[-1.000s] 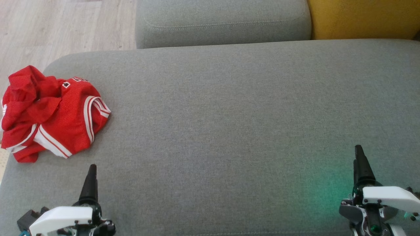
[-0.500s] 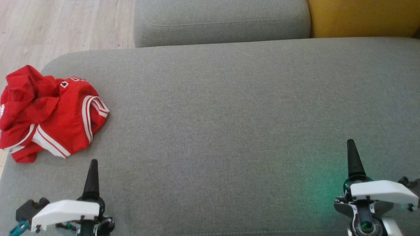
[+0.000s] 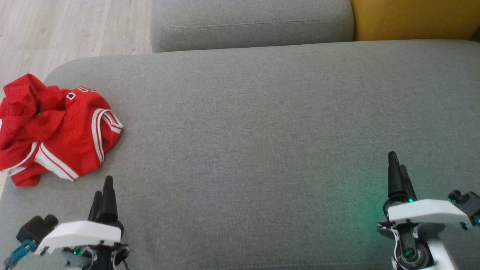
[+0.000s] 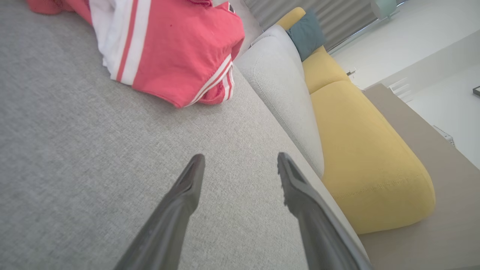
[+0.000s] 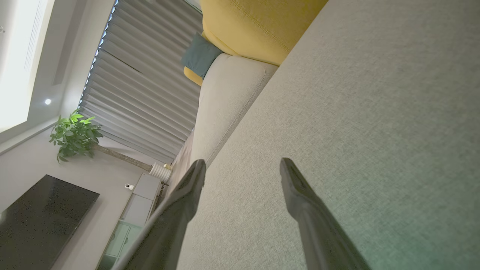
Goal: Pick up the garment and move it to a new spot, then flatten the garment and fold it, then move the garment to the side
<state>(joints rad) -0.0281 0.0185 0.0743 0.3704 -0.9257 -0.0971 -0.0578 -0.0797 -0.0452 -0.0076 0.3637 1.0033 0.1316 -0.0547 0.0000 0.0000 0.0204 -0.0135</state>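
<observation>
The red garment (image 3: 56, 131) lies bunched on the grey sofa (image 3: 262, 112). Both jaws are wide and empty, the left ones near the garment.

No legible text; white marks (image 3: 80, 90) on the red garment (image 3: 71, 138) too small.

Crumpled red garment (image 3: 56, 131) on grey cushion (image 3: 262, 123)

The garment (image 3: 56, 131) is bright red, its white bands each split by a thin red stripe (pinker in the left wrist view). The sofa seat (image 3: 262, 123) is flecked grey, tinged green beside the right gripper (image 3: 397, 160). Both it and the left gripper (image 3: 103, 186) have 2 black fingers under white shells. The back cushion (image 3: 412, 18) is grey, the one beside it mustard yellow.
</observation>
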